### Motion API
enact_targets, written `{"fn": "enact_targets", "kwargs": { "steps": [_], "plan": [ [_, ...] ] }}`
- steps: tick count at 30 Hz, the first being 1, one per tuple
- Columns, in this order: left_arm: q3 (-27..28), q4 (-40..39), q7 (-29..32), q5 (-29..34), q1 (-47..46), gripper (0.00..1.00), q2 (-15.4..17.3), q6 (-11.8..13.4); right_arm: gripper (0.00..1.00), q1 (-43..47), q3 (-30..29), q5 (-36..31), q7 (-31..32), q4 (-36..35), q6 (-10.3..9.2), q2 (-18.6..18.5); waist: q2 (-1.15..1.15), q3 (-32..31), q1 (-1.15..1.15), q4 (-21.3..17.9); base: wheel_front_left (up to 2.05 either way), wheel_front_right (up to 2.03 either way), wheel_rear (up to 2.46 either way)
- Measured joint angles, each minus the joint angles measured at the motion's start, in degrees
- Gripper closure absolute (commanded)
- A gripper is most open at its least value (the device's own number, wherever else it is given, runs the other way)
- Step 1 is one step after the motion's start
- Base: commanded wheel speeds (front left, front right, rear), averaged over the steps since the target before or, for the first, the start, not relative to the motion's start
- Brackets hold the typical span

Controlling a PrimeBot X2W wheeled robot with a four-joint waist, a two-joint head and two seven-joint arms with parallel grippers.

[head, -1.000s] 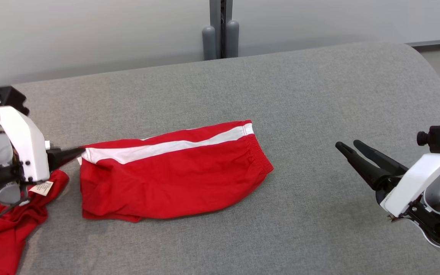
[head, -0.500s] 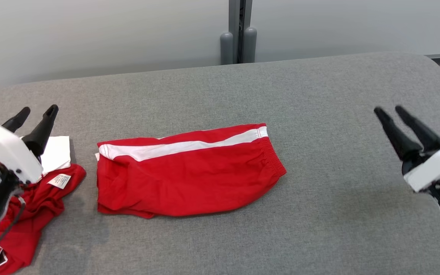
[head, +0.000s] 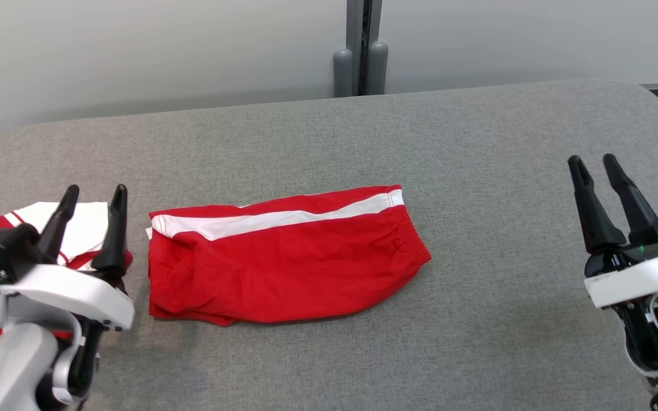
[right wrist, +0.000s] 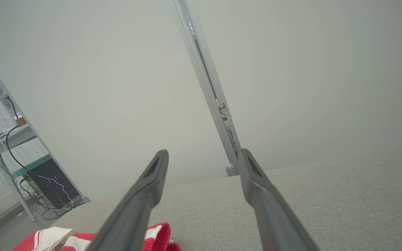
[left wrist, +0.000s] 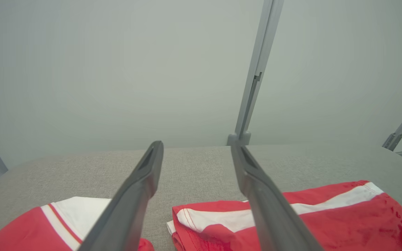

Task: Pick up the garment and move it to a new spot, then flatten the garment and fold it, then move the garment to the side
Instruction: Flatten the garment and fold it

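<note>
Now the folded red shorts [head: 283, 257] lie in the middle of the grey table [head: 477, 142], long side running left to right. The left jaws and right jaws are apart and empty. The left jaws are nearer, just beside the left end.

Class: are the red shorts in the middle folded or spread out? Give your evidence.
Folded: the red shorts lie doubled, one white side stripe on top, layered edges at lower left.
</note>
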Motion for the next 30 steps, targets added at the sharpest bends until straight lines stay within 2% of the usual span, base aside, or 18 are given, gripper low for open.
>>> {"fn": "enact_targets", "kwargs": {
  "steps": [2, 3, 6, 12, 20, 28, 30],
  "plan": [
    [1.0, -0.6, -0.2, 2.3, 1.3, 0.00, -1.3, 0.6, 0.00, 2.2, -3.3, -3.6, 0.0, -1.2, 0.00, 2.4, 0.00, 0.1, 0.00, 0.0, 0.00, 0.00, 0.00],
    [1.0, -0.6, -0.2, 2.3, 1.3, 0.00, -1.3, 0.6, 0.00, 2.2, -3.3, -3.6, 0.0, -1.2, 0.00, 2.4, 0.00, 0.1, 0.00, 0.0, 0.00, 0.00, 0.00],
    [4.6, -1.8, -0.3, 7.2, 3.2, 0.00, -3.3, 1.4, 0.00, 5.0, -7.4, -8.0, 0.0, -2.1, 0.00, 5.9, 0.00, 0.1, 0.00, -0.1, 0.00, 0.00, 0.00],
    [14.9, -3.8, -0.4, 14.7, 11.0, 0.00, -11.5, 0.7, 0.00, 8.6, -10.9, -14.6, 0.0, -3.4, 0.00, 10.6, 0.00, 0.0, 0.00, -0.4, 0.00, 0.00, 0.00],
    [21.8, -3.1, -0.4, 25.4, 17.5, 0.00, -20.1, -4.6, 0.00, 13.5, -11.0, -20.0, 0.0, -1.8, 0.00, 12.6, 0.00, -1.2, 0.00, 0.3, 0.00, 0.00, 0.00],
    [25.9, -1.1, -0.4, 29.9, 19.0, 0.00, -24.3, -8.9, 0.00, 12.8, -8.6, -19.1, 0.1, 0.3, 0.00, 12.3, 0.00, -1.8, 0.00, 0.6, 0.00, 0.00, 0.00],
    [26.7, -0.7, -0.4, 30.6, 19.0, 0.00, -25.0, -9.7, 0.00, 11.8, -7.3, -17.3, 2.3, 2.3, -0.01, 12.1, 0.00, -1.7, 0.00, 0.8, 0.00, 0.00, 0.00]
  ]
}}
